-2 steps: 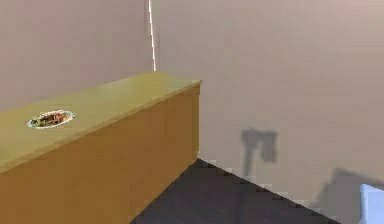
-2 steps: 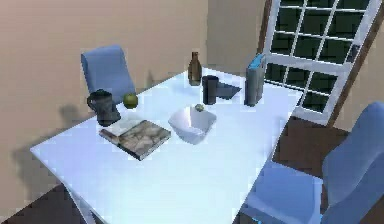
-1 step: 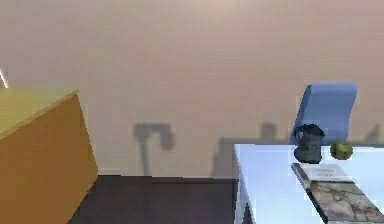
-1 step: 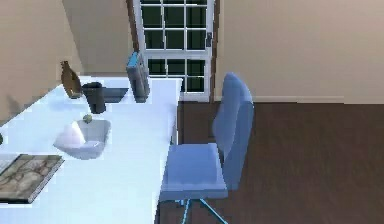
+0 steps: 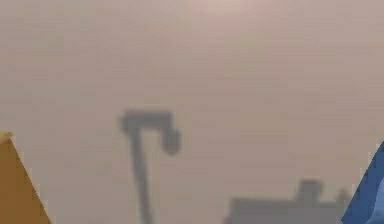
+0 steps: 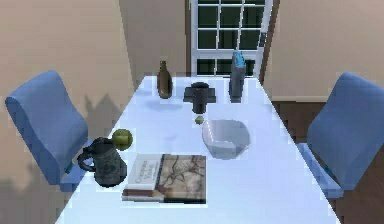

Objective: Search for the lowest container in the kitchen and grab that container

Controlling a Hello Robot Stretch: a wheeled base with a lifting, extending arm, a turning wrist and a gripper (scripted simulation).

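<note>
Standing beside the pale counter (image 6: 270,175), I see a white bowl (image 6: 227,137) near its middle, the lowest of the vessels there. Farther out stand a brown vase (image 6: 164,79), a dark cup (image 6: 200,93) and a tall blue-grey bottle (image 6: 237,75). On the near side, a dark jug (image 6: 103,162) sits by a green apple (image 6: 122,138) and a book (image 6: 166,176). Blue chairs (image 6: 45,120) flank the counter. The end effector's state I cannot tell.
</note>
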